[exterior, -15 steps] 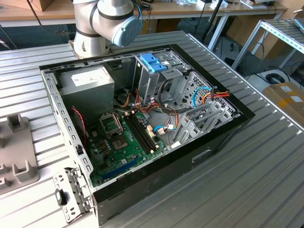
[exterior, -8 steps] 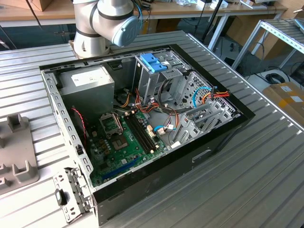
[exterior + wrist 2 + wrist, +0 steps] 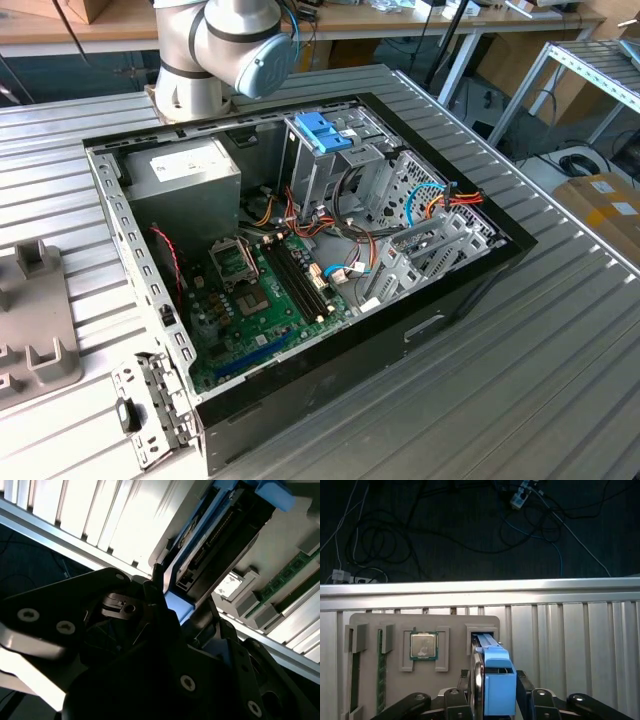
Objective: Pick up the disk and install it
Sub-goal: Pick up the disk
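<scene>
In the first wrist view the disk [image 3: 492,647] stands on edge in a slot of a grey parts tray [image 3: 452,625], its blue carrier frame facing the camera. My gripper [image 3: 497,690] reaches in from below, and its dark fingers [image 3: 521,685] stand on both sides of the blue frame, not yet shut on the disk. The second wrist view shows the disk [image 3: 210,540] from the side, with its connector edge and blue frame just beyond a fingertip [image 3: 158,577]. The disk's lower part is hidden in the slot.
The tray also holds a processor chip [image 3: 423,646] and a green memory stick [image 3: 381,672]. In the exterior view an open computer case [image 3: 300,260] lies on the slatted metal table [image 3: 520,380], with a blue-handled drive cage [image 3: 325,135], a grey power supply [image 3: 185,175] and the arm's base [image 3: 215,50].
</scene>
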Robot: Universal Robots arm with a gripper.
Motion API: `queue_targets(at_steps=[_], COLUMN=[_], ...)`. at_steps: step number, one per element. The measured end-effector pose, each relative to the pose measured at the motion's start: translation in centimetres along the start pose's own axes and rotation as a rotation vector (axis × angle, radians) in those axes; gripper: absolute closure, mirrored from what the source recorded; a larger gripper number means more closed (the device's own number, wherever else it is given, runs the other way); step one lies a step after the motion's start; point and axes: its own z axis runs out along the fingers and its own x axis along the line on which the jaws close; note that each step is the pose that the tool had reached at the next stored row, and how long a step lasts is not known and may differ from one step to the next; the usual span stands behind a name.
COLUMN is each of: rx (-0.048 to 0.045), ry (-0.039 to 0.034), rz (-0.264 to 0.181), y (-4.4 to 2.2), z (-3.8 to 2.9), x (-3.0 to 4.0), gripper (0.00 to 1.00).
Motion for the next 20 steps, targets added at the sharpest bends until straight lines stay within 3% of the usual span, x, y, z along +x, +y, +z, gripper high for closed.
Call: queue_targets(at_steps=[7, 18, 19, 20], rx=[-0.0001, 0.0000, 0.0000, -0.0001], ry=[0.0000, 0.0000, 0.0001, 0.0000], rz=[0.000, 0.000, 0.000, 0.000], y=[0.11, 0.11, 0.11, 0.11], z=[0.60, 0.67, 0.67, 0.68], x=[0.03, 0.04, 0.04, 0.04], gripper=[0.52, 0.52, 0.53, 0.63])
